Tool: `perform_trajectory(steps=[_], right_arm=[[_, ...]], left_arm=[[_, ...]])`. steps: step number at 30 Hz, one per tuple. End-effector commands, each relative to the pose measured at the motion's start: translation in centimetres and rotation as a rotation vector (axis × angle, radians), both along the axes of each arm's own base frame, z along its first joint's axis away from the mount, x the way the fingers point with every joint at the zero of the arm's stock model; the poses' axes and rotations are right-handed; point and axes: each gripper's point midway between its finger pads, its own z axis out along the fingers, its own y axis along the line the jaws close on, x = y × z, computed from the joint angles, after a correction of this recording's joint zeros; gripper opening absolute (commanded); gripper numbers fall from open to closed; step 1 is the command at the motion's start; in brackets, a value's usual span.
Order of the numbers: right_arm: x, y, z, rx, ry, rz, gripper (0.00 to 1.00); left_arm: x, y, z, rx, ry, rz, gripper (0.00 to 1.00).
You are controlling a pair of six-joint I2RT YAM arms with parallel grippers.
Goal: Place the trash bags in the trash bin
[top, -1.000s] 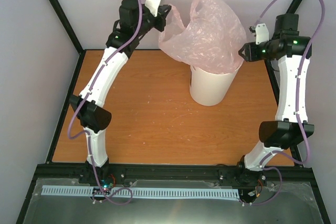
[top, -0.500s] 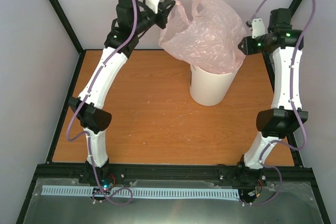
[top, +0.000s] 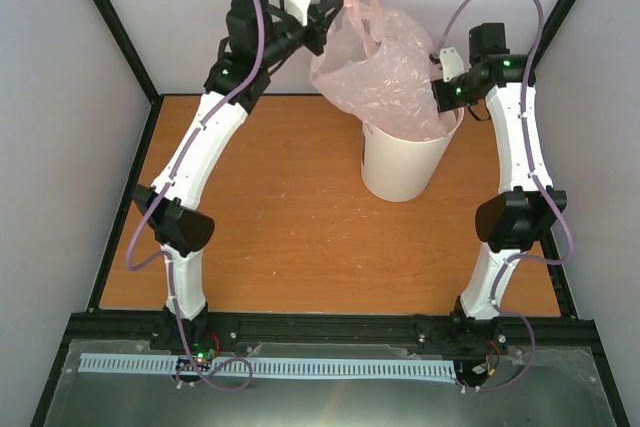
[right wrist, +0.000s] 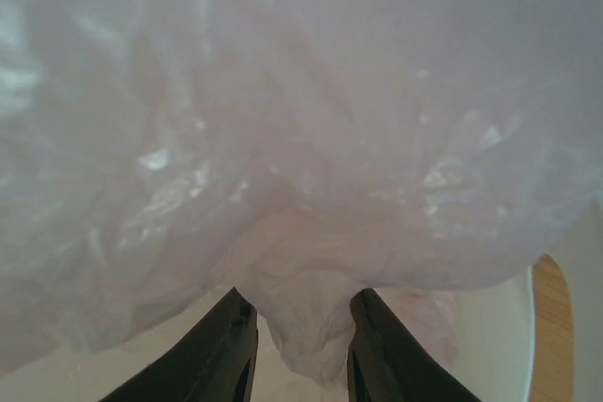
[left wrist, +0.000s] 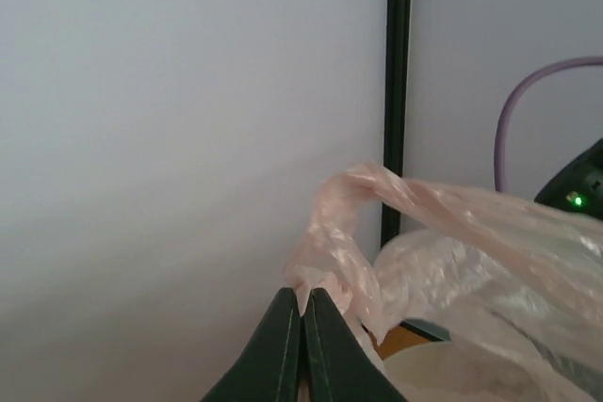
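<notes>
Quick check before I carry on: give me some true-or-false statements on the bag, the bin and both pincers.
1. The left pincer is shut on a strap of the trash bag. True.
2. The trash bin lies tipped on its side. False: it stands upright on the table.
3. The trash bag is wholly down inside the trash bin. False: most of it billows above the rim.
4. A fold of the trash bag hangs between the fingers of the right pincer. True.
</notes>
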Motion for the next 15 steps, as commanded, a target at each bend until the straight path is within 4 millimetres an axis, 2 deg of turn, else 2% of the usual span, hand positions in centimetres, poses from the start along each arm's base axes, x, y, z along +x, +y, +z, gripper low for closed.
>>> perform_trajectory(steps=[1,5,10,12,15], right_arm=[[-1.0,-1.1,1.5,-0.017,-0.028,-0.022,0.29],[-2.2,-2.2,3.8,0.008,-0.075,-0.049,0.3],[-4.1,-3.8,6.7,0.009,-0.141,-0.088,0.47],[-5.1,-4.4,7.4,0.001,-0.158,-0.1,0.53],[-6.6,-5.2,7.0,-0.007,-0.14,-0.105,0.57]], left_arm=[[-0.8,-1.1,-0.9,-0.003,0.044,-0.037,0.01],[-0.6,-1.3,-1.9,0.002,0.072,-0.036,0.01],[-0.5,-1.1,-1.5,-0.004,0.067,-0.023,0.01],[-0.5,-1.0,-1.4,-0.004,0.065,-0.009,0.01],[-0.6,-0.6,-0.9,-0.003,0.052,0.006,0.01]])
